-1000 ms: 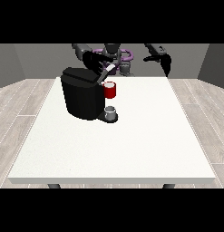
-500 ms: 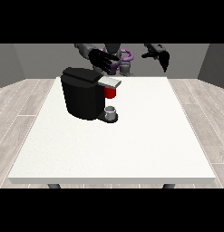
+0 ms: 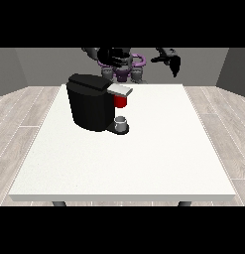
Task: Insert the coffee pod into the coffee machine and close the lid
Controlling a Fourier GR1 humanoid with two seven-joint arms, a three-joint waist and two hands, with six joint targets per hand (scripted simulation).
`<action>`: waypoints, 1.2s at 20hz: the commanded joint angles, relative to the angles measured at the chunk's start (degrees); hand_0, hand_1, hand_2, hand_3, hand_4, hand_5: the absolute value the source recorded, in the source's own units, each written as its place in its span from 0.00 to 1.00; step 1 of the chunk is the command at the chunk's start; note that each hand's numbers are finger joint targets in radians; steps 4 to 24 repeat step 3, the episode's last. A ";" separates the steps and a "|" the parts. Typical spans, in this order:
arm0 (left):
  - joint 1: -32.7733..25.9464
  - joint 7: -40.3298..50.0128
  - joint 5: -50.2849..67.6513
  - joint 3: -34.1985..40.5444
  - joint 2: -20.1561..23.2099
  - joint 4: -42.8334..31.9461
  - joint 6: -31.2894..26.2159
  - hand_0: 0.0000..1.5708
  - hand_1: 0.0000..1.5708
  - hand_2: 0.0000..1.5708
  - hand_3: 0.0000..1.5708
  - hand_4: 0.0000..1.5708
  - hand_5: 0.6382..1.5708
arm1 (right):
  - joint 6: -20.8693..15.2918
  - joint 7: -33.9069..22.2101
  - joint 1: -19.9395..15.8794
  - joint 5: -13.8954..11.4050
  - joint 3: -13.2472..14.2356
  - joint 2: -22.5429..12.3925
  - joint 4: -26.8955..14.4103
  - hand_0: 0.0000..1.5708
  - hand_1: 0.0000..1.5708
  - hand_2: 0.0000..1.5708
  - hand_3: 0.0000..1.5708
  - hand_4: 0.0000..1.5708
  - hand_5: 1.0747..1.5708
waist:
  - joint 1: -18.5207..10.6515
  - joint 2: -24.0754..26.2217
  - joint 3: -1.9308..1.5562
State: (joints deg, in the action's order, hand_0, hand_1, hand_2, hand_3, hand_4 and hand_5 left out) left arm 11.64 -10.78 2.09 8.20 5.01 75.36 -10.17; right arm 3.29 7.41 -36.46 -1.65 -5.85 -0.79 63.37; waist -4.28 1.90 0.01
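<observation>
Both hands hung above the far edge of the table (image 3: pixel 144 163), close to the robot's body. That hand at the view's left (image 3: pixel 113 55) hovered above and behind the coffee machine (image 3: pixel 91 104), touching nothing that could be seen; whether its fingers were straight or curled could not be told. At the view's right the other hand (image 3: pixel 169 58) was raised well apart from the machine, its fingers hanging down relaxed and carrying nothing. The black coffee machine stood on the left half of the table, its grey lid (image 3: pixel 120 90) lying nearly flat over the brew head, so it looked closed or very nearly so. Just under the lid a red part (image 3: pixel 121 101), the holder that the coffee pod sits in, showed on the machine's front, and the lowered lid suggested the pod was already seated. A small grey cup (image 3: pixel 121 122) stood on the machine's base right below it. A coffee pod would likely be light, stiff and smooth, best pinched by its rim or sides. The lid would be stiff on its hinge and best pressed on its flat top near the front edge. The machine itself seemed heavy enough to stay put. Nothing lay between the hands and the lid; only the cup sat near, low and out of the way.
</observation>
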 commanded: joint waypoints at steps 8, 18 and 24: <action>-1.34 0.65 0.54 1.62 0.65 -2.13 0.99 0.00 0.00 0.00 0.00 0.12 1.00 | -4.09 2.03 12.78 7.06 -5.49 0.77 5.57 0.00 0.00 0.00 0.00 0.10 1.00 | 3.69 3.53 -0.01; -1.34 0.65 0.54 1.62 0.65 -2.13 0.99 0.00 0.00 0.00 0.00 0.12 1.00 | -4.09 2.03 12.78 7.06 -5.49 0.77 5.57 0.00 0.00 0.00 0.00 0.10 1.00 | 3.69 3.53 -0.01; -1.34 0.65 0.54 1.62 0.65 -2.13 0.99 0.00 0.00 0.00 0.00 0.12 1.00 | -4.09 2.03 12.78 7.06 -5.49 0.77 5.57 0.00 0.00 0.00 0.00 0.10 1.00 | 3.69 3.53 -0.01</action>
